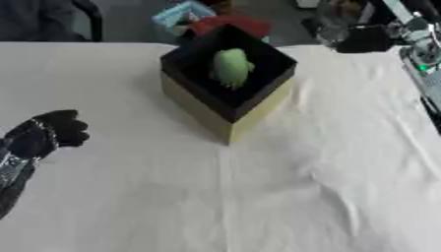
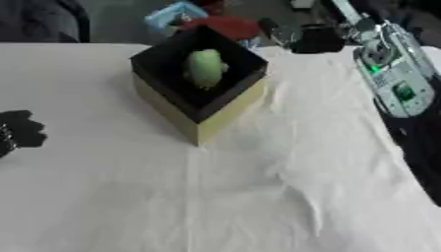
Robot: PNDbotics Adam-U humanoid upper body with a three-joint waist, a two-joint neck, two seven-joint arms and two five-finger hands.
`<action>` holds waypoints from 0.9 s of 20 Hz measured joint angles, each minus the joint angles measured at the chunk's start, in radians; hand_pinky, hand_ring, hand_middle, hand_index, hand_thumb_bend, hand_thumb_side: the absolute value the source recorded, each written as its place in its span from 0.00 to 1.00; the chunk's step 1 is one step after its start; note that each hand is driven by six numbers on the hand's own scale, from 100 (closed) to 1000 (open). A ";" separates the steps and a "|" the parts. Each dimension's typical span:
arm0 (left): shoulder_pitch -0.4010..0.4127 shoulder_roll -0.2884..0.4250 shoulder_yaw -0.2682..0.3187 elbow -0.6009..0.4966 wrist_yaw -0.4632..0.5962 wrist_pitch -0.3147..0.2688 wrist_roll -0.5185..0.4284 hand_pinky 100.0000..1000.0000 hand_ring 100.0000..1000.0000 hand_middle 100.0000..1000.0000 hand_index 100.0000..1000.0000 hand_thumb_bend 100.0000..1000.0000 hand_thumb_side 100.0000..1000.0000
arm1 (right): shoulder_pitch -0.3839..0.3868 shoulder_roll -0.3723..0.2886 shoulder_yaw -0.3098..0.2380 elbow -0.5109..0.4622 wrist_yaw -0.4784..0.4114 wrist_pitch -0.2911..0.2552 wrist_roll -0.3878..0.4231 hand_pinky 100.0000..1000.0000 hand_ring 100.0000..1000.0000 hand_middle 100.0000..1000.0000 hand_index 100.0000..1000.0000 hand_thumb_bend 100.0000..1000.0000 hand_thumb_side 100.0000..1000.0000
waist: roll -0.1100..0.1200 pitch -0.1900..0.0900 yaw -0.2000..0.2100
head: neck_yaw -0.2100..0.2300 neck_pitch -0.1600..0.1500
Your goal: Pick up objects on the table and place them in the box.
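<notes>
A square box (image 1: 245, 115) with yellow sides and a black inside stands corner-on at the far middle of the white-clothed table (image 1: 258, 197). A pale green rounded object (image 1: 231, 67) lies inside it. My left hand (image 1: 53, 130), black, hovers low over the cloth at the left edge, well left of the box, with relaxed fingers and nothing in it. My right hand (image 2: 314, 38) shows as a dark shape beyond the box's far right corner, at the end of the silver arm (image 2: 392, 74) that comes in from the upper right. No loose object shows on the cloth.
Beyond the table's far edge lie a red thing (image 2: 226, 24) and a light blue packet (image 2: 172, 15). A dark chair (image 1: 51, 19) stands at the far left. The table runs on past my right arm.
</notes>
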 measured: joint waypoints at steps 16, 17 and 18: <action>0.031 -0.018 0.013 0.012 -0.005 0.001 0.013 0.76 0.71 0.68 0.85 0.40 0.93 | 0.438 0.247 -0.067 -0.281 0.004 0.027 -0.102 0.61 0.51 0.58 0.73 0.16 0.38 | 0.015 -0.001 -0.079 | 0.091 0.135; 0.031 -0.020 0.013 0.013 -0.005 0.001 0.014 0.76 0.71 0.68 0.85 0.40 0.93 | 0.450 0.262 -0.066 -0.281 0.006 0.025 -0.104 0.61 0.51 0.58 0.73 0.16 0.38 | 0.017 0.000 -0.079 | 0.097 0.136; 0.031 -0.023 0.013 0.013 -0.005 0.001 0.014 0.76 0.71 0.68 0.85 0.40 0.93 | 0.459 0.276 -0.064 -0.281 0.008 0.022 -0.106 0.61 0.51 0.58 0.73 0.16 0.38 | 0.018 0.002 -0.082 | 0.104 0.137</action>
